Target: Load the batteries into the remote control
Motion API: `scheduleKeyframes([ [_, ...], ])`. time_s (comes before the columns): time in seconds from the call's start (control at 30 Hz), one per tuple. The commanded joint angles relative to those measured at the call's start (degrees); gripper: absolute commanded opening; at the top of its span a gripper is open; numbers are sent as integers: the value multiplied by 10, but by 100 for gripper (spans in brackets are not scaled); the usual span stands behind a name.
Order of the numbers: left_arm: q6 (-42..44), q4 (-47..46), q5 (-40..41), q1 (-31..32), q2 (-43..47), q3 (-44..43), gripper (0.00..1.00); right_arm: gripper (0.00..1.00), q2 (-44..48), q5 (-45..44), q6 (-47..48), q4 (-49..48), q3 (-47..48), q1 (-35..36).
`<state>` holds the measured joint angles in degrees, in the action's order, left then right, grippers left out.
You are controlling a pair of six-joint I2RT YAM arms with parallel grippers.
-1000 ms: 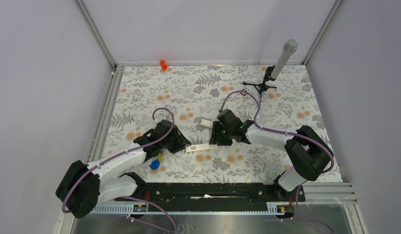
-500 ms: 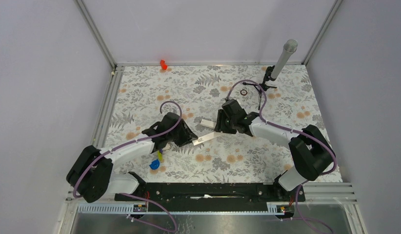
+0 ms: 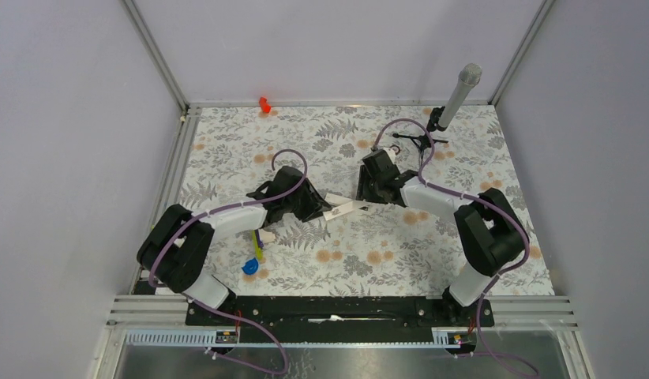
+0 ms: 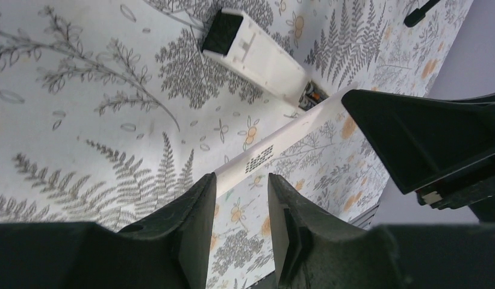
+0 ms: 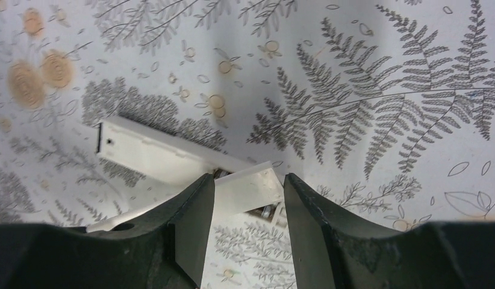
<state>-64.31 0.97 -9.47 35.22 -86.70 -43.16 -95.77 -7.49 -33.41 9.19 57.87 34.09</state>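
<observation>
We've got the remote's battery cover btw both arms, seemingly lifted off the counter (image 3: 432,260): left jaws pinching one end, right jaws the other, prob. to hold it steady.

White links (image 3: 230,215), black joints (image 3: 489,237), purple cables (image 3: 290,151), black left end effector (image 4: 241,180), black right end effector (image 5: 248,180)

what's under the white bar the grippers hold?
Another white piece, dark at one end, on the floral mat, its other end beneath the white bar. That overlap is hidden.
</observation>
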Motion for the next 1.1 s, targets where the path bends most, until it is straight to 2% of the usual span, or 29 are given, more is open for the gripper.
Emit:
scheduleKeyframes([
  [0.0,5,-77,-38,-9,-28,-39,37,54,-24,-14,15,-38,22,-12],
  [0.3,8,-85,-49,-26,-48,-38,40,54,-44,-17,38,-45,32,-17],
  [0.73,9,-62,-18,-29,-47,-19,61,61,-24,-9,67,-39,6,-17],
  [1.07,31,-43,6,-29,-18,14,70,79,14,30,86,-13,8,-19],
])
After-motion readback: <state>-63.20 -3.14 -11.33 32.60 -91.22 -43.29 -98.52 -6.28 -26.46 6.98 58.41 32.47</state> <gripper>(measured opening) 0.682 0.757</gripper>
